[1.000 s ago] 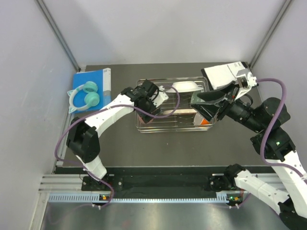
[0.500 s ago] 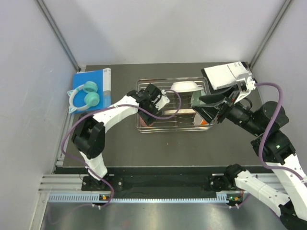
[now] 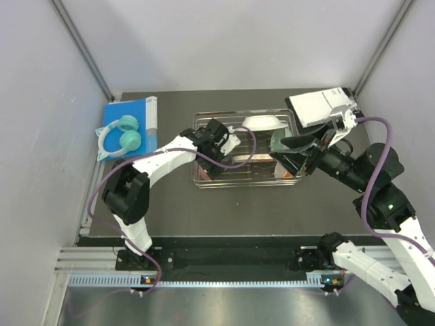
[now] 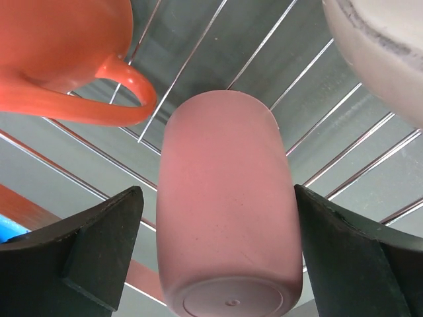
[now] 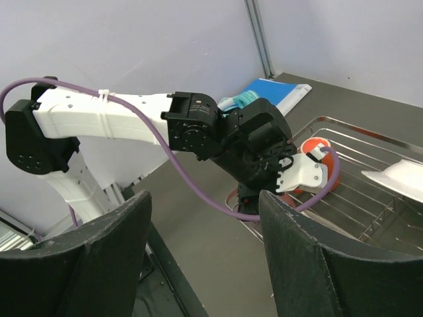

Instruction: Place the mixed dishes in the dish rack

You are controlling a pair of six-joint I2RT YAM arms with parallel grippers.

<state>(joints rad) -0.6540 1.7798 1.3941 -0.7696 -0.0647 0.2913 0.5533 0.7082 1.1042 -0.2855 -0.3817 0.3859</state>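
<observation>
Left wrist cam only: pink cup (image 4: 225,218) stands upside down on the dish rack (image 3: 239,182) bars. Base faces the camera, long axis runs away between the left gripper (image 4: 217,198) fingers. Jaws apart, straddling it, with a sliver of gap on one side. Orange mug (image 4: 59,46) handle sits just beside the cup's far end. Top cam hides the cup: left arm bent over the rack's left end, wrist pitched down. Right gripper (image 5: 203,205) hovers at the rack's right end, jaws wide apart.
</observation>
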